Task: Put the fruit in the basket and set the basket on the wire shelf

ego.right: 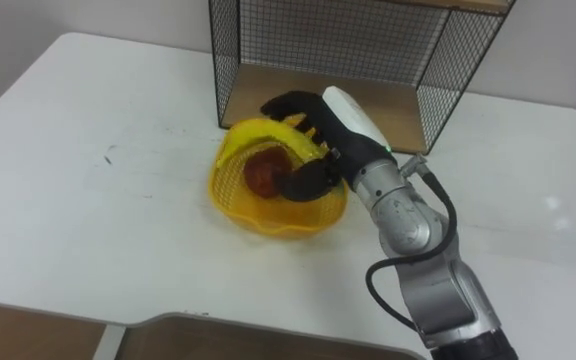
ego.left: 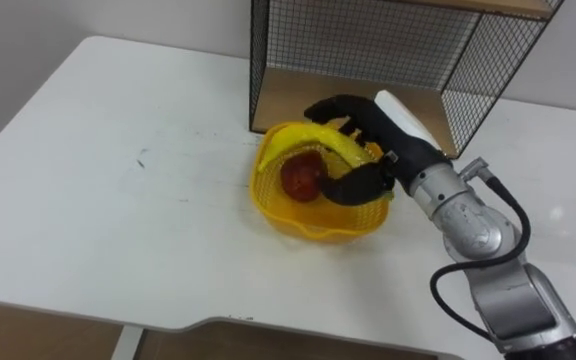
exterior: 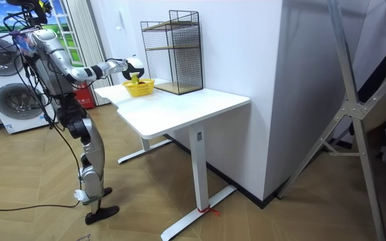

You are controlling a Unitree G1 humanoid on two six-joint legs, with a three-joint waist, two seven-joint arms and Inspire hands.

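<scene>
Right hand (ego.left: 373,140) round banana

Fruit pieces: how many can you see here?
2: a red fruit lies in the yellow basket on the table, with a banana arched over it. The right hand grips the banana and covers part of the basket, so more may be hidden.

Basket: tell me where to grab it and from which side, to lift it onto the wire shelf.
Probably grip the basket by its rim, coming from above on the robot's right. A banana spans the yellow basket over the red fruit. The right hand curls round the banana; the wire shelf stands behind.
</scene>
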